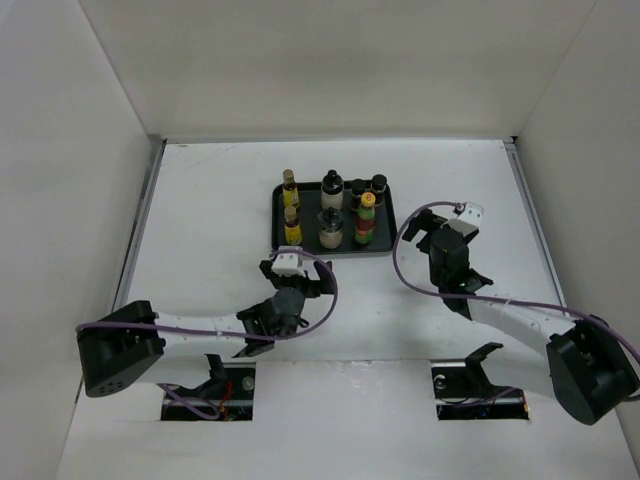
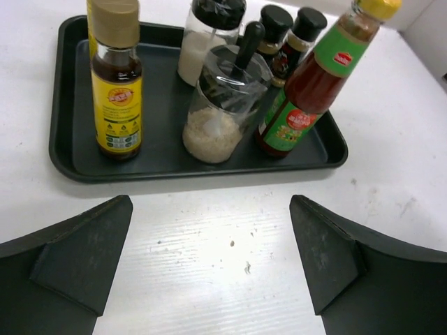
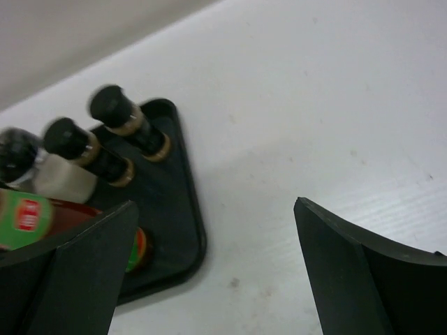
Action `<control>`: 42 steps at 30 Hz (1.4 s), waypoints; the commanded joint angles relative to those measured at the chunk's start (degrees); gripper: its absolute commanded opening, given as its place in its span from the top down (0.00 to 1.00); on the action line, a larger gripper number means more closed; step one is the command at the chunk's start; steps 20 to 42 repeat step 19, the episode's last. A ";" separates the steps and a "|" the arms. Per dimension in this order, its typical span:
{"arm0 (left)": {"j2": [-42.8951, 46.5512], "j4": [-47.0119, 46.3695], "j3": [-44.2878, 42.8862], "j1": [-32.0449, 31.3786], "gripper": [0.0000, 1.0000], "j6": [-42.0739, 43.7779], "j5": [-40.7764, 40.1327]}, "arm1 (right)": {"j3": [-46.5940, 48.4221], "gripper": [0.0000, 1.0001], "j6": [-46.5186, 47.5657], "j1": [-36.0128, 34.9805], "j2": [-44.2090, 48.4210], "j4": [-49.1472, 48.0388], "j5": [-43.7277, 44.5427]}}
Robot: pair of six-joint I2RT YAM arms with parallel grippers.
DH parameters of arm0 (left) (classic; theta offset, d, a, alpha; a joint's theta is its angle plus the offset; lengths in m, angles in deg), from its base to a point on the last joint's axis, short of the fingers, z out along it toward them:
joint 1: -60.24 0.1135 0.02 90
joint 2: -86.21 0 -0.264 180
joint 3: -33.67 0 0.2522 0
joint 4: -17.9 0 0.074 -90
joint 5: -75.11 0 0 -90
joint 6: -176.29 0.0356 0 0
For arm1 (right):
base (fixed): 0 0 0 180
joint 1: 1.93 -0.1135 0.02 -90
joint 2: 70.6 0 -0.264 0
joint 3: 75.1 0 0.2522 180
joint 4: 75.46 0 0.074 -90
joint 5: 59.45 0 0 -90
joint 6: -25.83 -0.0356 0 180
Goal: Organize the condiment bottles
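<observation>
Light: bright, even — shadows soft | right wrist blurred (bottles smeared)

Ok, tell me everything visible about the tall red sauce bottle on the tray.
The red sauce bottle is the tallest thing on the black tray. It looks like clear glass or plastic full of dark red sauce, with a green neck band, a yellow-orange cap and a green-and-red label low on the body. It stands upright, capped, by the tray's near right corner, close beside the clear jar of pale granules; whether they touch is unclear. Nothing holds it.
</observation>
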 commanded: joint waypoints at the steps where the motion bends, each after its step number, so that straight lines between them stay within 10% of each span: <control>1: 0.66 13.80 -6.23 -3.00 0.00 -2.88 -6.22 | 0.54 0.00 -4.74 2.14 -2.56 -0.72 -0.36; 9: 0.57 31.40 -14.33 -12.14 0.00 -9.13 -7.03 | -0.16 0.00 -6.68 3.45 1.12 0.86 -3.09; 42: -2.42 32.38 -17.15 -13.82 0.00 -9.22 -1.75 | -0.07 0.00 -8.00 4.95 -0.72 0.16 -6.69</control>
